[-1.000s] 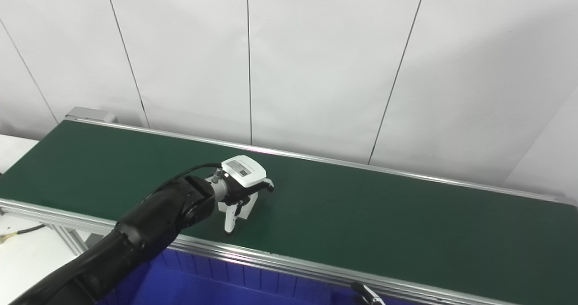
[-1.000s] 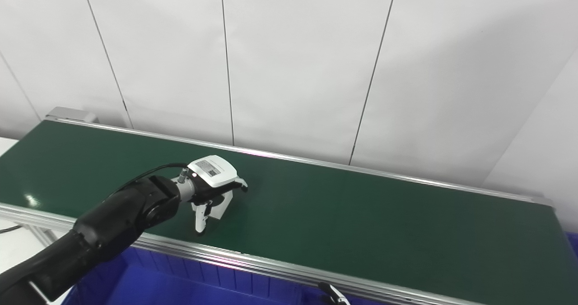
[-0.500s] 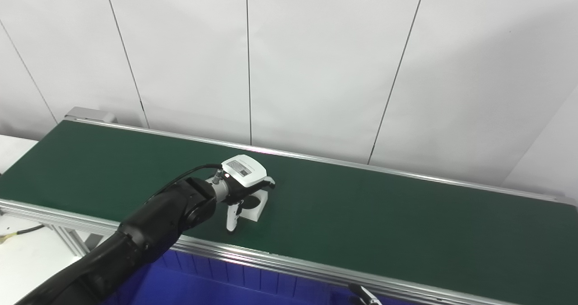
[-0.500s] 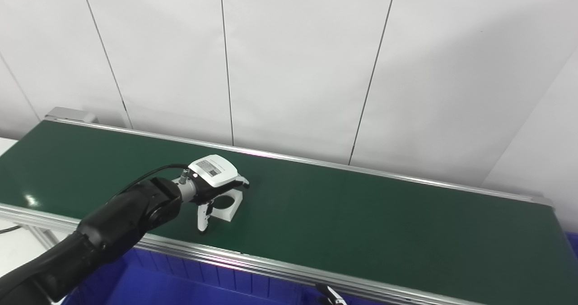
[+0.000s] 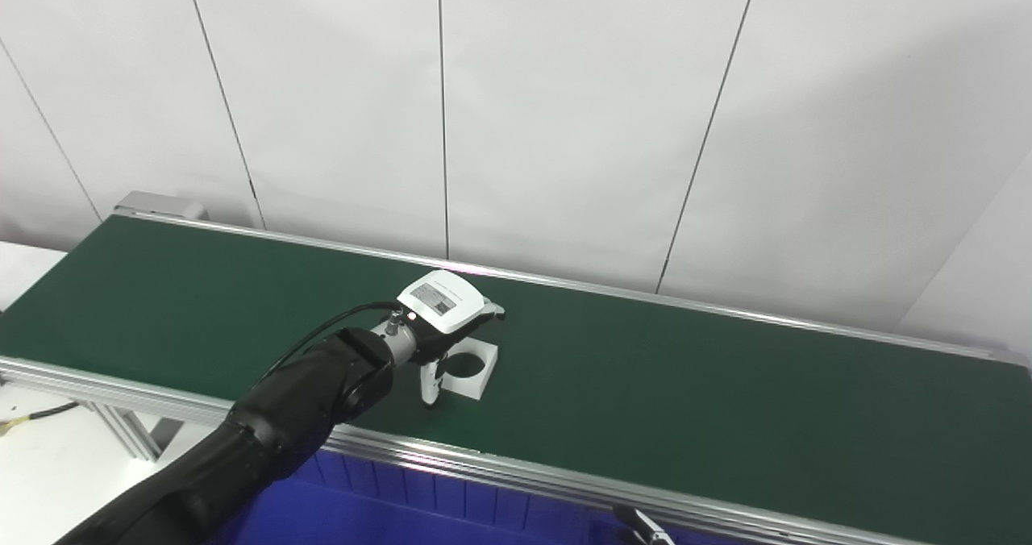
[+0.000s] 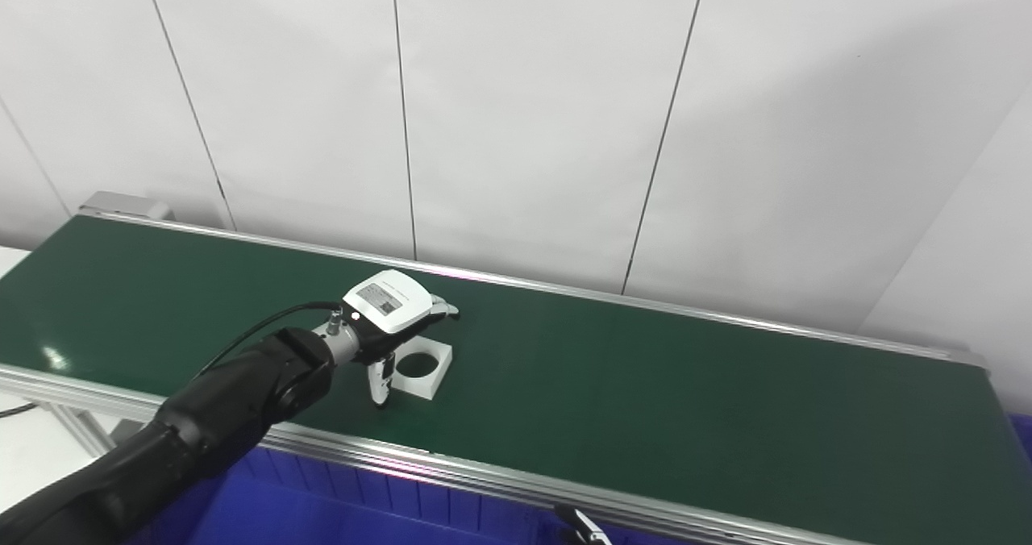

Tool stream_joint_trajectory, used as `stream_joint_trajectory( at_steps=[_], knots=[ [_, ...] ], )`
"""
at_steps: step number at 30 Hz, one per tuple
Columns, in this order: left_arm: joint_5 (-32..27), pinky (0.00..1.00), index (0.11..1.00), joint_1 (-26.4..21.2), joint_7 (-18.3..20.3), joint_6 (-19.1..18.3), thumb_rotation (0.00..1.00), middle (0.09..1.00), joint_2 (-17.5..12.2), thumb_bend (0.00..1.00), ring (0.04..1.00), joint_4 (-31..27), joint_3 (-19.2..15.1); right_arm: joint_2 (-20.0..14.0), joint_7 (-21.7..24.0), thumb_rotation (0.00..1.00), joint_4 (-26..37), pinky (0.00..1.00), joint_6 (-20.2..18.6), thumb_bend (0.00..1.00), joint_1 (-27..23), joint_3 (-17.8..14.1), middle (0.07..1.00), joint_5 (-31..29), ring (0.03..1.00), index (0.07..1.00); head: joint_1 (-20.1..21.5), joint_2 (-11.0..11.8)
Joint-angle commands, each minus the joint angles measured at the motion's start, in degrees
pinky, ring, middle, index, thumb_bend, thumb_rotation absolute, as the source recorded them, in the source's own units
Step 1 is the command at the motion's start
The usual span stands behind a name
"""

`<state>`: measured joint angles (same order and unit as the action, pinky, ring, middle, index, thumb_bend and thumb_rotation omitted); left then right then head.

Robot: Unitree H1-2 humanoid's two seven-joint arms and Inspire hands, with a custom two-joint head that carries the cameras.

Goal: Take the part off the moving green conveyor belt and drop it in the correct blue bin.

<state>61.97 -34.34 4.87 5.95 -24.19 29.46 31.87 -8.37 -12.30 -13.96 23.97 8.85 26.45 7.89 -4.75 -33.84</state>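
Item: white square part with round hole, flat on green belt, under and just right of left hand. Hand spread over it, holding nothing. Advice: match belt drift, close across opposite edges. Blue bin near.

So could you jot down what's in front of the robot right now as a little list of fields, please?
part: white square block with a round hole, lying flat on the belt
belt: green conveyor belt, between metal rails
left hand: left hand over the near-left side of the part, fingers reaching down beside it; grasp not clear
right hand: only a tip at the bottom edge
bin: blue bin below the near rail
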Motion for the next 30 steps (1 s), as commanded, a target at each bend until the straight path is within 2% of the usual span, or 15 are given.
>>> stream_joint_trajectory(
  at_steps=[1, 3, 5, 16, 21, 30],
  knots=[
    [-0.23, 0.76, 0.862, -3.53, -1.45, -0.94, 0.09, 0.865, 0.87, 0.97, 0.823, -0.49, -0.35, 0.43, -0.51, 0.92, 1.29, 0.78, 2.95, 0.82, -0.78, 0.31, 0.867, 0.66, 0.828, 0.835, 0.14, 0.04],
    [-0.22, 0.76, 0.865, -3.74, -0.77, -1.47, 0.12, 0.866, 1.57, 1.0, 0.827, -0.63, -0.25, 0.61, -0.61, 0.92, 1.26, 0.78, 2.95, 0.82, -0.86, 0.44, 0.865, 0.86, 0.829, 0.834, 0.38, -0.04],
    [-0.58, 0.75, 0.858, -4.07, -1.65, -1.16, 0.12, 0.861, 2.7, 1.0, 0.82, 0.0, -0.11, 0.79, -0.67, 0.93, 1.11, 0.78, 2.95, 0.83, -0.93, 0.49, 0.862, 1.13, 0.829, 0.833, 0.58, -0.05],
    [-0.69, 0.73, 0.876, -5.43, 3.8, -4.83, 0.12, 0.874, 9.13, 1.0, 0.827, -2.07, 0.98, 1.91, -1.37, 0.92, -0.16, 0.75, 2.95, 0.85, -2.15, 1.38, 0.857, 1.56, 0.827, 0.824, 1.51, -0.15],
    [0.04, 0.71, 0.87, -5.92, 4.83, -5.74, 0.14, 0.873, 10.5, 1.0, 0.821, -1.86, 2.09, 2.12, -1.8, 0.92, -0.16, 0.75, 2.95, 0.84, -2.37, 1.96, 0.859, 1.61, 0.823, 0.825, 1.89, -0.17],
    [-0.2, 0.76, 0.877, -7.39, 5.23, -5.92, 0.09, 0.883, 11.22, 1.0, 0.833, 1.0, 3.28, 2.24, -1.57, 0.91, 1.11, 0.76, 2.95, 0.85, -1.83, 2.35, 0.866, 1.47, 0.83, 0.833, 2.44, -0.68]
  ],
)
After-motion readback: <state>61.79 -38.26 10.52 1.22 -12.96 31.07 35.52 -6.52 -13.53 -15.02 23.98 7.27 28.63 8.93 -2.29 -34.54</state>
